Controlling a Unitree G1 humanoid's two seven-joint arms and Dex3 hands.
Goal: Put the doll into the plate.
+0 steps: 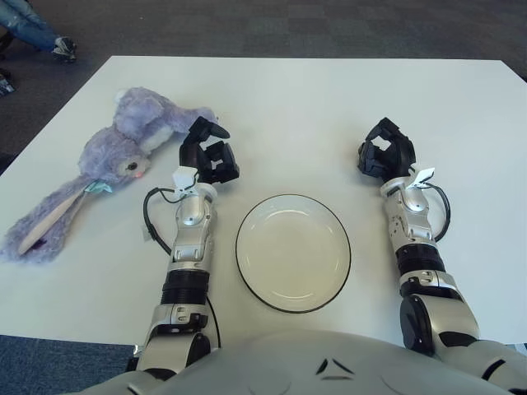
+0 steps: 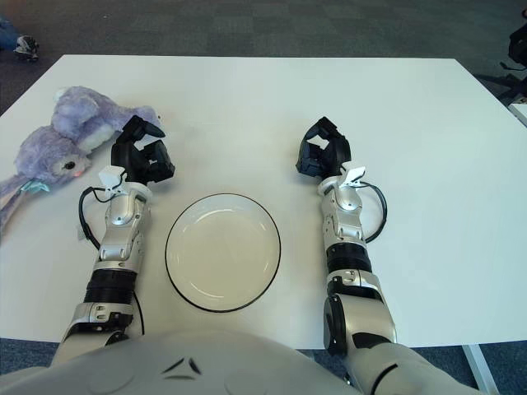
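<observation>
Lying on its side at the far left of the worktop (image 1: 329, 107), the doll (image 1: 123, 152) (a soft purple rabbit) was outside the plate (image 1: 293, 252). The left hand (image 1: 207, 152) stood just beside its body with fingers curled, grasping nothing. The right hand (image 1: 387, 152) showed right of the plate, loosely curled and empty. A shallow pinch could catch only plush, so the long ears might drag or hang over the rim.

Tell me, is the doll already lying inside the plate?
No, the doll lies on the table to the left of the plate, with the left hand beside it.
</observation>
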